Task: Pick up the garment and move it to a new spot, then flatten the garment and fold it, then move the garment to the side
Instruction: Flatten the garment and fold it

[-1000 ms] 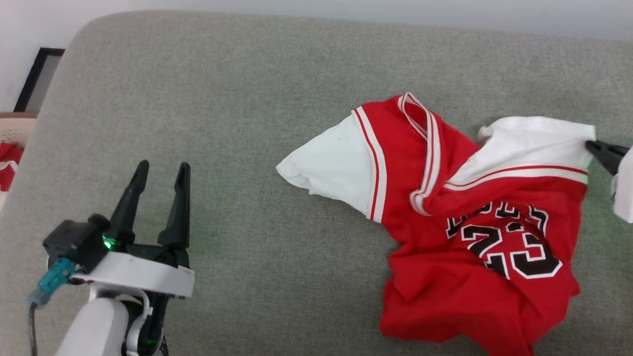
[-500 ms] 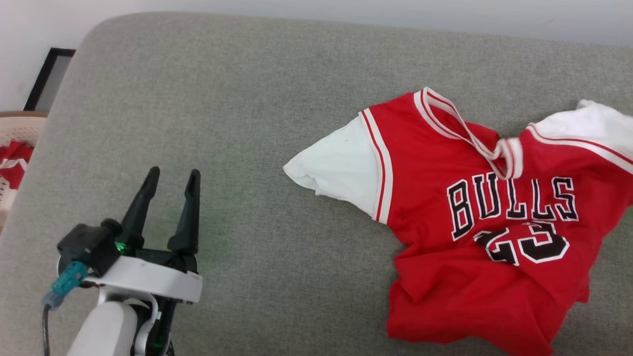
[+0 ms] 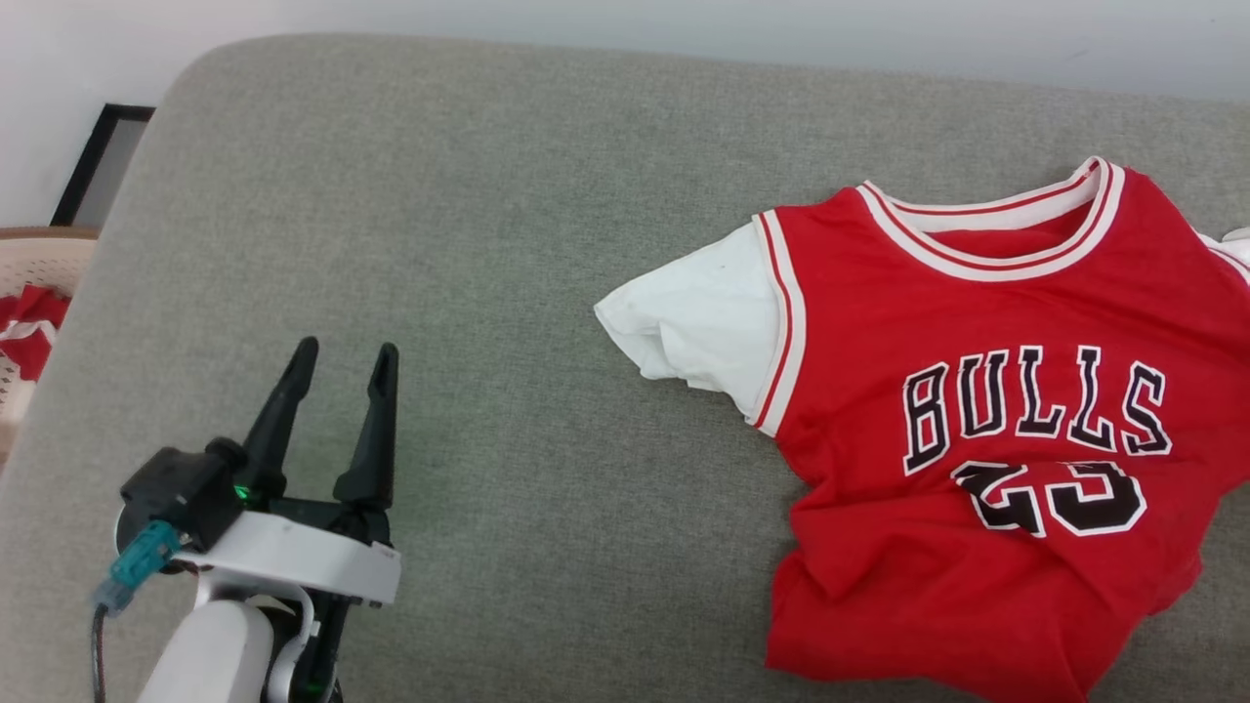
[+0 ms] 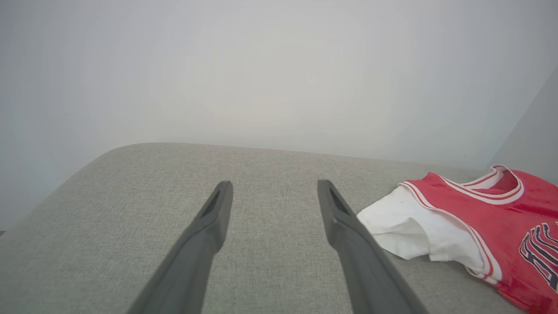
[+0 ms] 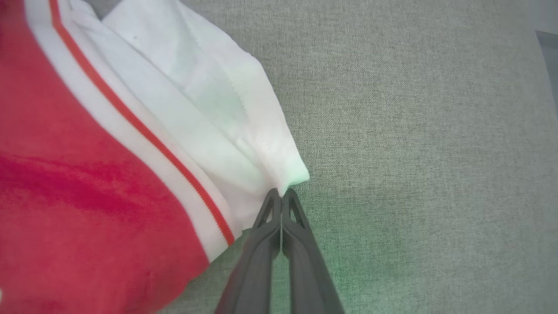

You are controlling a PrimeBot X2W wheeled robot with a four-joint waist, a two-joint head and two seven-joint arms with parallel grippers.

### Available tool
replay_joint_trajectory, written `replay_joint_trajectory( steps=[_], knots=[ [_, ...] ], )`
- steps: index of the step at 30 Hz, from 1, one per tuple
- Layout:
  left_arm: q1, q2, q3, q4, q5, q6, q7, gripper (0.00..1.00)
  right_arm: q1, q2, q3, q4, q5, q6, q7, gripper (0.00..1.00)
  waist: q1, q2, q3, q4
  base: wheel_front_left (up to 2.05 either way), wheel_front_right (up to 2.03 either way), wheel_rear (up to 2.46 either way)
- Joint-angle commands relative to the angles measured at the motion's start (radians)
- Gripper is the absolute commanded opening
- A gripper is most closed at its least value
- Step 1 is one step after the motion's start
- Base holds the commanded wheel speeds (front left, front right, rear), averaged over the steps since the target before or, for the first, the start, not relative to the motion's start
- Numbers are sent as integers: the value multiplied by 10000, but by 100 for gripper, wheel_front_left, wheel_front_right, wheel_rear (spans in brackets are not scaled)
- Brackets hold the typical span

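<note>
Surface: grey cushion point(image 3: 547, 195), garment point(image 3: 977, 322) face up, hem rumpled.
Right gripper point(image 5: 281, 195): pinched on sleeve tip point(image 5: 290, 172); gentle outward pull advised.
Left gripper point(image 3: 348, 346): spread, empty; other sleeve point(image 3: 698, 327) should be taken.

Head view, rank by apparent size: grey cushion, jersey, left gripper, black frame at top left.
1. grey cushion
2. jersey, even though the right edge of the view crops it
3. left gripper, which looks larger because it is near the camera
4. black frame, only partly visible

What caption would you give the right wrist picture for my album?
Right gripper pinching the tip of a white sleeve on the red garment, over a grey cushion.
</note>
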Motion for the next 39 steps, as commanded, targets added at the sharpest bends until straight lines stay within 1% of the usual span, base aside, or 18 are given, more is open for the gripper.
replay_joint_trajectory(
  steps=[1, 2, 3, 4, 10, 17, 21, 29, 34, 39],
  knots=[
    [55, 25, 35, 19, 20, 8, 0, 100, 40, 123, -53, 33, -69, -11, -26, 21, 0, 0, -14, -32, 0, 0, 0],
    [63, 26, 47, 27, 15, 1, 0, 100, 41, 201, -59, 15, -108, -11, -24, 42, 0, 0, -30, -60, 0, 0, 0],
    [81, 34, 54, 44, 18, 3, 0, 100, 50, 251, -45, -20, -127, -11, -16, 59, 0, 0, -57, -92, 0, 0, 0],
    [102, 45, 58, 59, 22, 4, 0, 100, 55, 298, -37, -74, -131, -11, 18, 100, 0, 0, -87, -126, 0, 0, 0],
    [181, 249, 32, 57, 24, -17, 148, 100, 223, 383, 245, -811, 179, -11, -115, 100, 0, 0, -381, -403, 0, 0, 0],
    [340, 556, 109, -217, -72, 43, 436, 100, 820, 441, 558, -2419, 810, -11, -916, 100, 0, 0, -836, -844, 0, 0, 0],
    [504, 754, 160, -398, -111, 72, 629, 100, 1276, 548, 758, -3452, 970, -11, -1848, 100, 0, 0, -1148, -1162, 0, 0, 0],
    [649, 1111, 192, -739, -202, 100, 1079, 100, 2147, 1137, 927, -5184, 764, -11, -3921, 100, 0, 0, -1634, -1911, 0, 0, 0],
    [165, 1250, -95, -788, -511, -161, 1792, 100, 2646, 1437, 836, -5909, 629, -11, -4681, 100, 0, 0, -1620, -2223, 0, 0, 0],
    [-955, 1470, -753, -357, -1132, -482, 3222, 100, 2836, 1637, 785, -6362, 542, -11, -4934, 100, 0, 0, -1373, -2449, 0, 0, 0]
  ],
)
